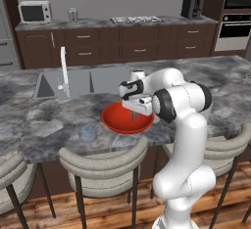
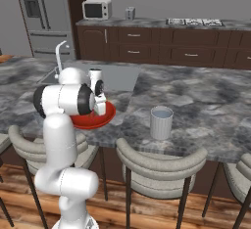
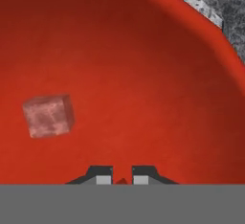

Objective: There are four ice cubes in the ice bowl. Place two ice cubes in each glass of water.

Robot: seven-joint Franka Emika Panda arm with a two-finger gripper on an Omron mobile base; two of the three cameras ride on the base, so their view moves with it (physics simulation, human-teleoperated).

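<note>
My gripper (image 3: 122, 177) reaches down inside the red ice bowl (image 3: 143, 50). Its two tips stand close together, with only a small patch of the red bowl floor showing between them. An ice cube (image 3: 48, 116) lies loose on the bowl's floor, up and to the left of the tips. From the left base view, the hand (image 1: 133, 118) dips into the ice bowl (image 1: 113, 121) near the counter's front edge. One glass of water (image 1: 87, 131) stands just left of the bowl. Another glass of water (image 2: 161, 123) stands to the right of the ice bowl (image 2: 107, 117).
A sink (image 1: 78, 83) with a tall faucet (image 1: 63, 71) lies behind the bowl on the grey stone island. Padded stools (image 1: 103, 162) line the near edge. A microwave (image 1: 34, 11) and a cooktop (image 1: 137, 20) sit on the far counter.
</note>
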